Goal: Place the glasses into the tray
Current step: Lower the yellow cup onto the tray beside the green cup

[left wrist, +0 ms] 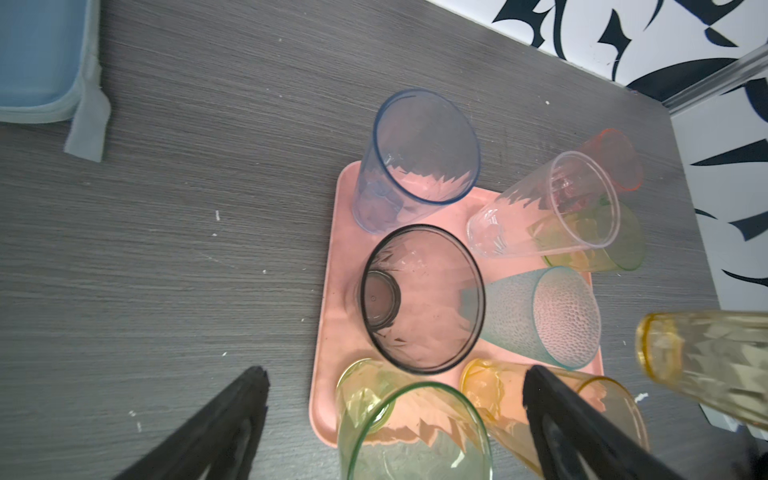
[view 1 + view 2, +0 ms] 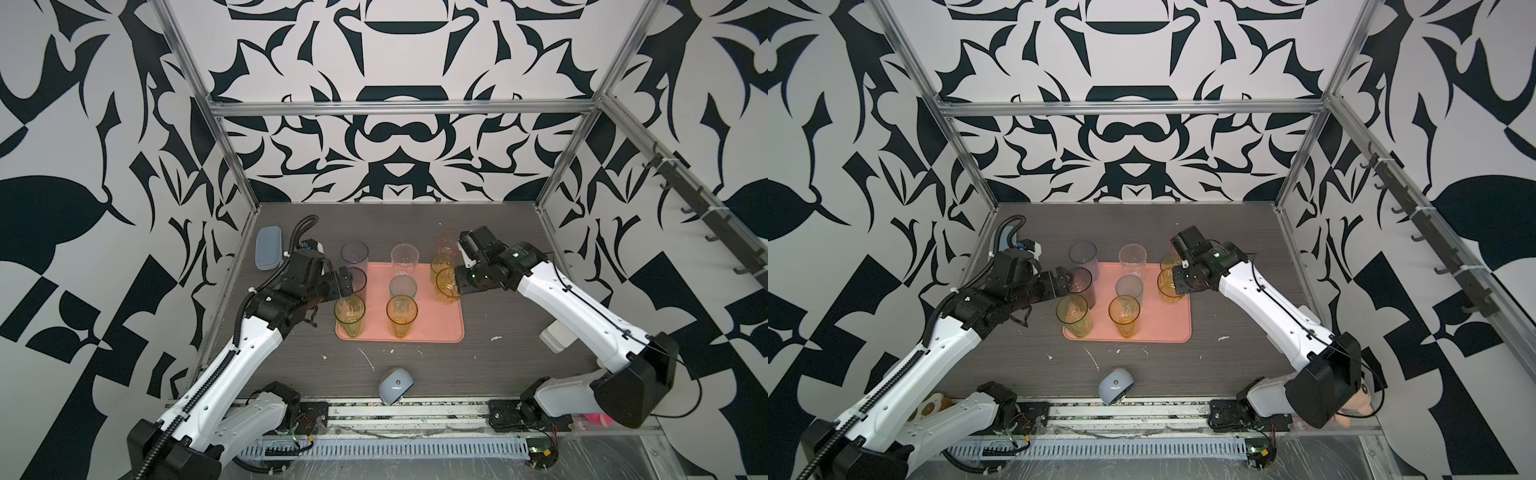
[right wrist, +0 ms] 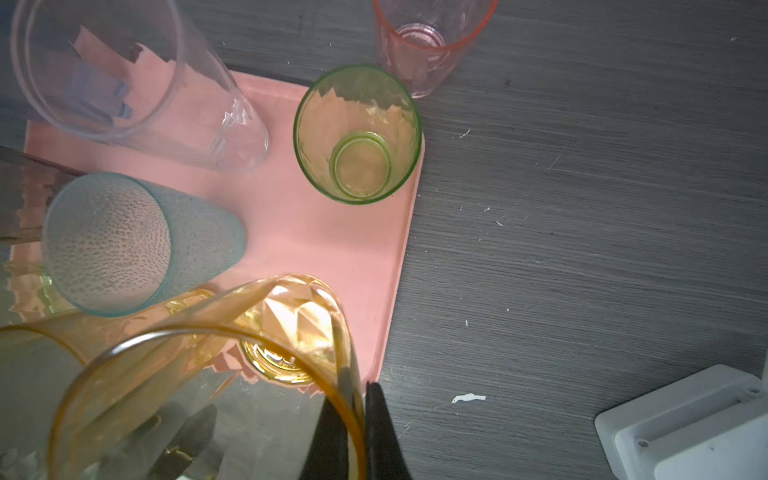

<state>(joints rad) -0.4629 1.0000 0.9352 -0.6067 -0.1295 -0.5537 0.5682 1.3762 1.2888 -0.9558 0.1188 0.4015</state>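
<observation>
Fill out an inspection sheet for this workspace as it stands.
Surface: dark wood-grain table, flecked with white marks.
Job's things: pink tray holds several upright glasses; pink glass stands off it, on the table behind.
Clutter: blue case, blue mouse-like gadget, white box.
Grippers: left pincer open, empty, at the tray's left side; right pincer shut on amber glass rim, by the tray's right edge.
Cables: black ribbed hose along left arm; thin wire along right arm.
Surroundings: black-and-white patterned walls, metal frame, hook rail.
</observation>
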